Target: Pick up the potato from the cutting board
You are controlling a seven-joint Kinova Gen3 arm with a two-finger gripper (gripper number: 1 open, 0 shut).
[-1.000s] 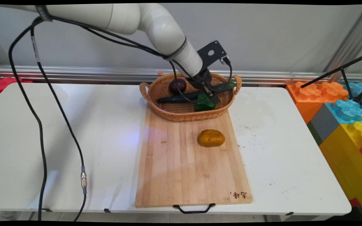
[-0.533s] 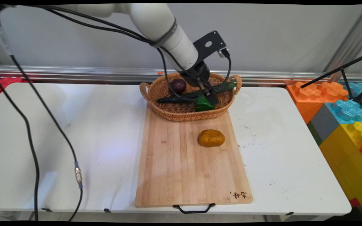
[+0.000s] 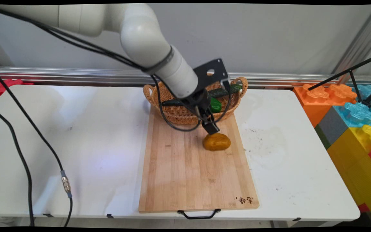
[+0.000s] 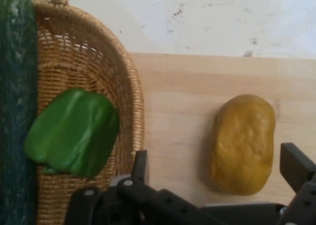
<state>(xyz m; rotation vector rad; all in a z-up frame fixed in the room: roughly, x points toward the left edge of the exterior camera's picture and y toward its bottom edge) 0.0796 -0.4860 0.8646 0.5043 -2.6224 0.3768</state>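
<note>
Potato, the lumpy yellow-brown potato [image 4: 242, 145], lies on the bamboo cutting board [image 3: 185, 174] just beside the woven wicker basket [image 3: 175, 114]; your black gripper [image 4: 217, 173] hovers wide open, empty, so centre the fingers astride it.

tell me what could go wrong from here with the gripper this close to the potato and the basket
1. The open gripper hangs just above the potato at a slant; a finger coming down on its rounded top could roll it across the cutting board.
2. In the hand view the other finger sits near the wicker basket rim, so it might catch the weave and shift the basket with the green pepper and cucumber inside.
</note>
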